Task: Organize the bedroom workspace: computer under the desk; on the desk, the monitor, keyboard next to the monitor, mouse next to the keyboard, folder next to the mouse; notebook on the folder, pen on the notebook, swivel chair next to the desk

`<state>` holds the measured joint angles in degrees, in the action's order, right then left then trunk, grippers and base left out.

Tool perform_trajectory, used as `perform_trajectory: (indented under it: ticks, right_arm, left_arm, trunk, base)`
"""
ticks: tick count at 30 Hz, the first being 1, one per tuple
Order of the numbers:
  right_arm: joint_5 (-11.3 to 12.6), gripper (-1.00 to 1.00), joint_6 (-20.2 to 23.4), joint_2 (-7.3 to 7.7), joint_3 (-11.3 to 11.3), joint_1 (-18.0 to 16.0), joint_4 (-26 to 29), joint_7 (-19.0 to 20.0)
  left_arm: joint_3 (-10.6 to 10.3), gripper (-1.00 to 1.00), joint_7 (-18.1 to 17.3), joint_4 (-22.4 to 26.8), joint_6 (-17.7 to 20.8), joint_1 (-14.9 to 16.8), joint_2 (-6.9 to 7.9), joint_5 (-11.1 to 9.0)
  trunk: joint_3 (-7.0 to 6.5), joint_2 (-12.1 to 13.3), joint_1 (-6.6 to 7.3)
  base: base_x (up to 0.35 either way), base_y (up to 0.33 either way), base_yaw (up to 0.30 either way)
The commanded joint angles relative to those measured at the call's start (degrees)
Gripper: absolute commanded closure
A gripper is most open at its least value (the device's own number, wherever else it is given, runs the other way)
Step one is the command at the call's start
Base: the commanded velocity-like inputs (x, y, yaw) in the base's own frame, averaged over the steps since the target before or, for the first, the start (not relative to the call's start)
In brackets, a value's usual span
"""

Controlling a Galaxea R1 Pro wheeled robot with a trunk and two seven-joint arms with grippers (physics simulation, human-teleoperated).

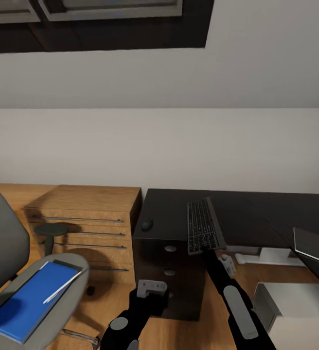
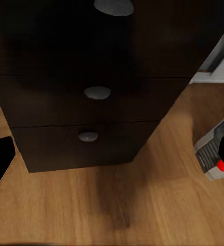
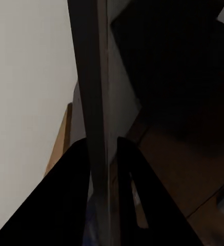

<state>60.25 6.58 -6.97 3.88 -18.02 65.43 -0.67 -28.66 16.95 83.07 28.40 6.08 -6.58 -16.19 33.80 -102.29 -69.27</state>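
a low light-wood cabinet [image 1: 89,214] with thin metal rail handles stands against the pale wall [image 1: 179,146], just beside the dark furniture. light-wood floor [image 2: 117,210] runs underneath. up top, a dark-framed skylight [image 1: 96,19] cuts into the sloped ceiling.

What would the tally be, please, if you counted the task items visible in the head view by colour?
Black or dark grey: 4 – slim dark-grey keyboard clamped by the right gripper, tiny black mouse, long black desk, small dark notebook
Blue: 1 – flat bright-blue folder
White: 1 – thin white pen
Grey: 2 – grey padded swivel chair, light-grey computer tower
Total: 8
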Motion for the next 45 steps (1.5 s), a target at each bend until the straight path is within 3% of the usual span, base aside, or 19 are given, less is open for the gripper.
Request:
perform_trajectory:
  ticks: [1, 4, 7, 9, 13, 28, 31, 32, 33, 34, 35, 40, 45]
  right_arm:
    - [0.7, 1.0, 0.4, -0.06, 0.1, 0.0, -0.5, 0.0]
    - [2.6, 1.0, 1.3, -0.01, 0.3, 0.0, -0.6, 0.1]
    - [8.4, 1.0, 5.5, 0.11, 0.4, 0.0, -0.5, 0.1]
    - [17.1, 1.0, 9.8, 0.25, 0.5, 0.0, -0.5, 0.1]
    - [20.2, 1.0, 10.7, 0.33, 0.5, 0.0, -0.5, 0.1]
    - [19.4, 1.0, 10.5, 1.36, 0.5, 0.0, -0.5, 0.2]
    - [16.6, 1.0, 10.4, 1.37, 0.5, 0.1, -0.5, 0.2]
    - [13.5, 1.0, 10.4, 1.36, 0.5, 0.1, -0.6, 0.2]
    - [12.7, 1.0, 10.4, 1.35, 0.5, 0.1, -0.6, 0.2]
    - [10.4, 1.0, 10.4, 1.35, 0.5, 0.1, -0.6, 0.3]
    - [6.4, 1.0, 10.4, 1.35, 0.4, 0.1, -0.6, 0.3]
    - [5.8, 1.0, 10.5, 1.32, 0.5, 0.1, -0.6, 0.1]
    - [7.2, 1.0, 10.6, 1.26, 0.8, 0.1, -0.6, 0.1]
  left_arm:
    - [-0.1, -1.0, 0.5, 0.1, 0.2, 0.1, 0.0, -0.6]
    - [-0.1, -1.0, 0.5, 0.1, 0.2, 0.1, 0.0, -0.6]
    - [-0.1, -1.0, 0.5, 0.1, 0.2, 0.1, -0.01, -0.6]
    - [-0.1, -1.0, 0.5, 0.1, 0.2, 0.1, 0.0, -0.6]
    - [-0.1, -1.0, 0.5, 0.1, 0.2, 0.1, 0.0, -0.6]
    - [-0.1, -1.0, 0.5, 0.1, 0.0, 0.1, 0.07, -0.5]
    - [-0.1, -1.0, 0.5, 0.1, -0.1, 0.1, 0.08, -0.5]
    - [-0.1, -1.0, 0.5, 0.1, -0.1, 0.1, 0.08, -0.4]
    - [0.0, -1.0, 0.5, 0.1, -0.1, 0.1, 0.08, -0.4]
    - [0.0, -1.0, 0.5, 0.1, -0.1, 0.1, 0.08, -0.5]
    - [0.0, -1.0, 0.5, 0.1, 0.0, 0.1, 0.08, -0.5]
    - [0.0, -1.0, 0.5, 0.1, 0.0, 0.1, 0.08, -0.5]
    - [0.0, -1.0, 0.5, 0.1, 0.0, 0.1, 0.08, -0.5]
  trunk:
    - [0.07, 0.0, 0.0]
    - [0.07, 0.0, 0.0]
    - [0.07, 0.0, 0.0]
    - [0.08, 0.0, 0.0]
    - [0.11, 0.0, 0.0]
    - [0.11, 0.0, 0.0]
    - [0.11, 0.0, 0.0]
    - [0.11, 0.0, 0.0]
    - [0.11, 0.0, 0.0]
    - [0.11, 0.0, 0.0]
    - [0.11, 0.0, 0.0]
    - [0.11, 0.0, 0.0]
    - [0.15, 0.0, 0.0]
  base:
    - [0.0, 0.0, 0.278]
    - [0.0, 0.0, 0.278]
    - [0.0, 0.0, 0.278]
    - [0.0, 0.0, 0.263]
    - [0.0, 0.0, 0.097]
    - [0.003, 0.002, 0.005]
    - [0.159, 0.135, 0.0]
    - [0.119, 0.099, 0.0]
    - [0.095, 0.079, 0.0]
    - [0.049, 0.041, 0.0]
    - [0.008, 0.007, 0.0]
    - [0.002, 0.001, 0.0]
    - [0.0, 0.0, -0.03]
